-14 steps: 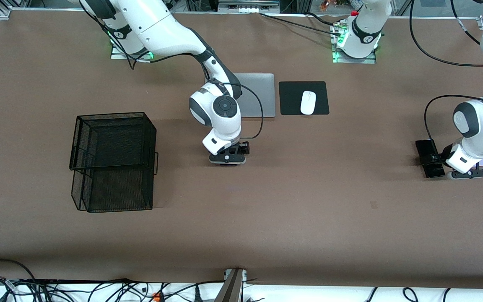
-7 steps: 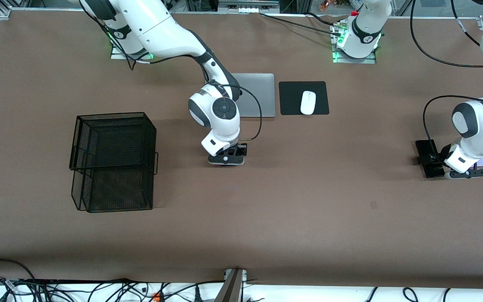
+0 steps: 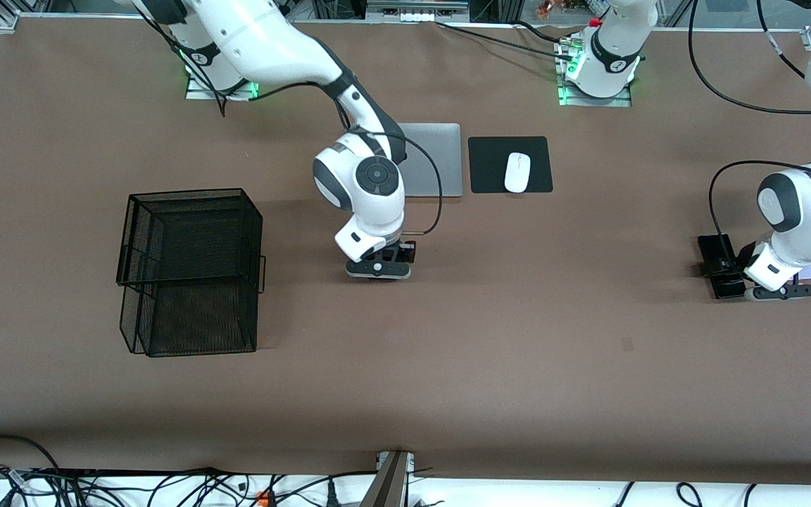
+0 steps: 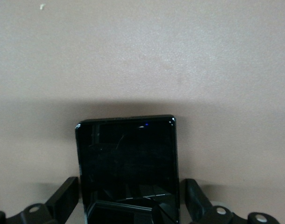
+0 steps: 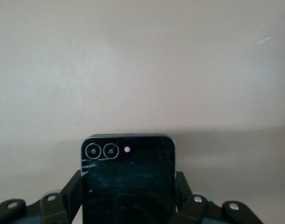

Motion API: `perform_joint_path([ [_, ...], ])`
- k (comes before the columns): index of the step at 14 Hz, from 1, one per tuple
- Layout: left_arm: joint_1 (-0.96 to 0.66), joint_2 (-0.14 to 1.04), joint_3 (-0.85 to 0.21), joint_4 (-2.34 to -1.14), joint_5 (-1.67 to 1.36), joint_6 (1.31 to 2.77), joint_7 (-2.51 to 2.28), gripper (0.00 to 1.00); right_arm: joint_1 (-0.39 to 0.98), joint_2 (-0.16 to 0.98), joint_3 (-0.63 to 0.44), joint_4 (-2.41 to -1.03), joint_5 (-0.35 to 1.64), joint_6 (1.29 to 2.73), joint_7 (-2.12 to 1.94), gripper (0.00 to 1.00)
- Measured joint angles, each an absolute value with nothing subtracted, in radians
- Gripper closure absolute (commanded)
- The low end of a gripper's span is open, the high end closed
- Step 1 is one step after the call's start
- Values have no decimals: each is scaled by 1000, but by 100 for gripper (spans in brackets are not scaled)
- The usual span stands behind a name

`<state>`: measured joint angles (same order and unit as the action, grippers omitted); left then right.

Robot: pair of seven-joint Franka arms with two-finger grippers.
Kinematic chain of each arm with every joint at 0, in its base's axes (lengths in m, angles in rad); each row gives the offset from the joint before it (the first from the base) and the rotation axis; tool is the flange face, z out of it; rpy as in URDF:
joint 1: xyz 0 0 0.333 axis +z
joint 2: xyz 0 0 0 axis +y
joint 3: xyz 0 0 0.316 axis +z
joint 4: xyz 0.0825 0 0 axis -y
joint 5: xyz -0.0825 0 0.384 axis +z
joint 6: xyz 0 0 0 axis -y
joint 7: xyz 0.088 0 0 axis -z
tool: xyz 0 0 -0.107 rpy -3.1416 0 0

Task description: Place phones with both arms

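We find the right gripper (image 3: 378, 269) clamped on the small black phone (image 5: 128, 179) (two ringed lenses and a pinkish dot near its top edge, glass finely scratched), fingers (image 5: 72, 193) pressed to both of its sides, low over the brown table (image 3: 518, 352) mid-table, nearer the front camera than the grey laptop (image 3: 434, 158). The left gripper (image 3: 775, 290) stands spread at the left arm's end of the table, its fingers (image 4: 63, 200) clear of the long black phone (image 4: 128, 163) lying flat between them. Since a second ago, the right jaws have closed and the right wrist has shifted slightly toward the black mesh basket (image 3: 191, 271).
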<state>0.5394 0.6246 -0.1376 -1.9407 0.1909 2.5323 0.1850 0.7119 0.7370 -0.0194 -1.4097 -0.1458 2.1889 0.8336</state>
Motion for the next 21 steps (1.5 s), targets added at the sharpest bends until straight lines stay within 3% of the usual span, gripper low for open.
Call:
perform_joint_path([
  [2,541,625,-139,-1941,191,2532,185,0,660,629,-24,-1403,-115,2036,741,82],
  [3,543,625,-140,-1941,191,2532,186,11,626,577,-29,-1405,-89,1964,677,82],
  [4,545,625,-142,-1941,191,2532,186,51,592,528,-42,-1416,-69,1903,607,82],
  [5,546,623,-143,-1941,191,2532,188,78,560,480,-63,-1442,-53,1867,534,82],
  [6,547,619,-144,-1941,191,2531,194,91,537,426,-99,-1492,-42,1856,457,82],
  [8,548,613,-146,-1940,191,2525,215,98,520,315,-200,-1636,-32,1873,310,82],
  [13,550,597,-174,-1922,191,2471,233,97,513,101,-456,-2049,-29,2117,-6,82],
  [16,547,533,-273,-1824,191,2238,233,96,513,108,-510,-2166,-20,2251,-48,82],
  [19,538,501,-432,-1710,190,2027,230,95,513,166,-511,-2177,31,2289,-49,79],
  [20,516,501,-484,-1692,190,2004,216,94,512,184,-511,-2177,44,2294,-51,66],
  [21,473,502,-515,-1685,190,1998,189,94,511,197,-511,-2177,51,2298,-51,27],
])
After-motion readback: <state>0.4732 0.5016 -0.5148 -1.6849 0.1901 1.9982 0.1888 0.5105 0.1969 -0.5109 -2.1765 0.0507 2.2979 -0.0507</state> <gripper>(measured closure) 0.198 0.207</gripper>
